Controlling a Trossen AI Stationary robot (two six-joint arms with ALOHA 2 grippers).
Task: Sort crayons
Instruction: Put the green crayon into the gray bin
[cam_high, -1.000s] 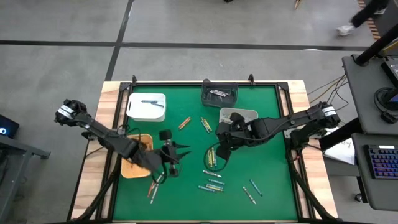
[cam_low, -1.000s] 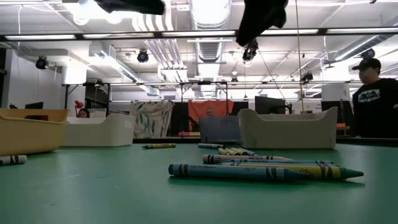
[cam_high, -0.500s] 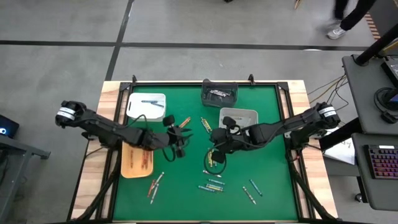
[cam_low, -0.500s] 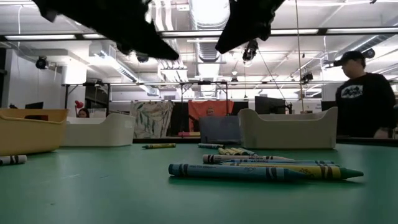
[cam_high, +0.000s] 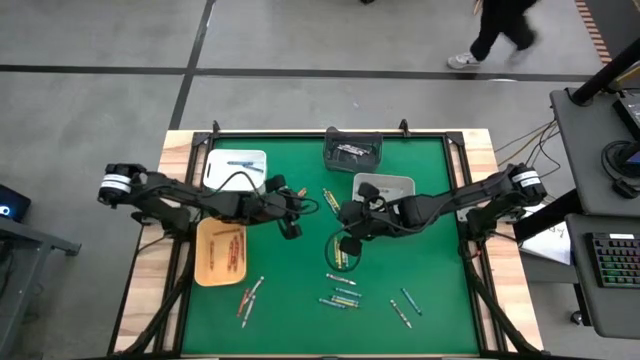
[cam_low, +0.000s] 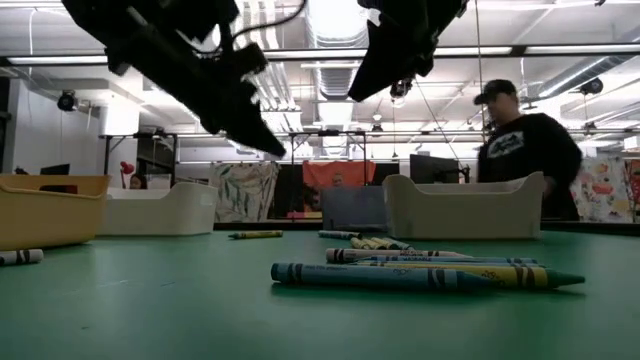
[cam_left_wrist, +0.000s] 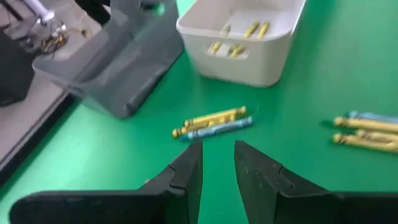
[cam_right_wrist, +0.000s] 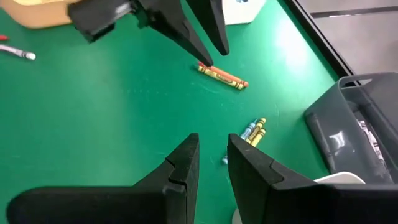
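The left gripper hangs over the counter, fingers slightly spread and empty, above the red-orange crayon. The right gripper, fingers likewise parted, empty, hovers nearer the yellow and blue group, which lies crosswise ahead.

Both arms are dark, near-black, built of slim jointed segments; the left arm carries a white band at its outer joint, as does the right arm; thin black cables loop along each; the left gripper and right gripper end in matte black, wedge-shaped tapering fingers.
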